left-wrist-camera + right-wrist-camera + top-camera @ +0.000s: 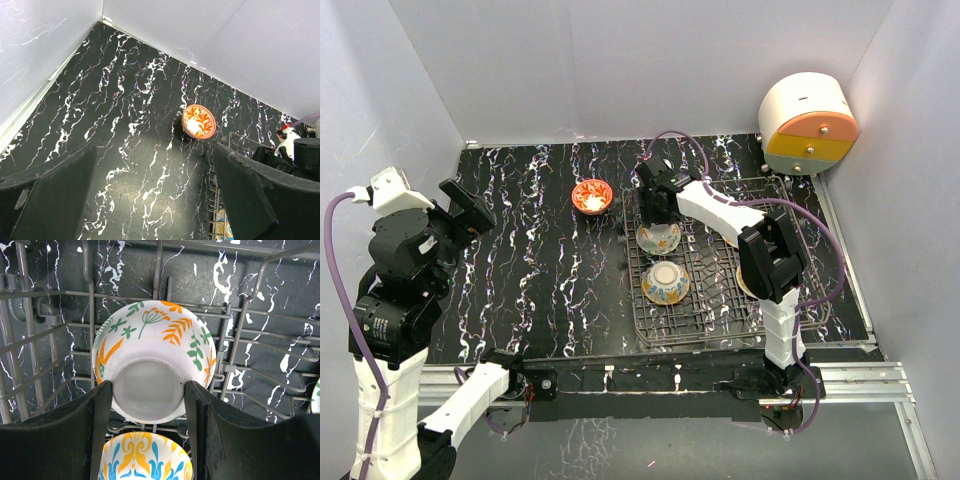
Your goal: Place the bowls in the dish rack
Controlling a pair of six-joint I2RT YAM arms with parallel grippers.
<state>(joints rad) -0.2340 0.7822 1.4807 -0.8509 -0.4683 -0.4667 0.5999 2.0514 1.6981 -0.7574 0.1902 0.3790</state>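
Observation:
The dish rack [720, 322] lies at the right of the black marble table. In it a leaf-patterned bowl [155, 340] lies bottom up, and my right gripper [147, 405] is shut on its foot ring, with a finger against each side. In the top view that bowl [659, 238] is under the right gripper [656, 214]. A blue-and-yellow bowl [665, 282] [145, 457] rests just nearer. A red-orange bowl [592, 196] [199, 121] stands on the table left of the rack. My left gripper [150, 200] [470, 205] hangs open above bare table, holding nothing.
A white, orange and yellow round drawer unit [807, 122] stands at the back right corner. White walls close in the back and both sides. Behind the right forearm shows the rim of another bowl [744, 281] in the rack. Rack wires [50, 292] surround the held bowl.

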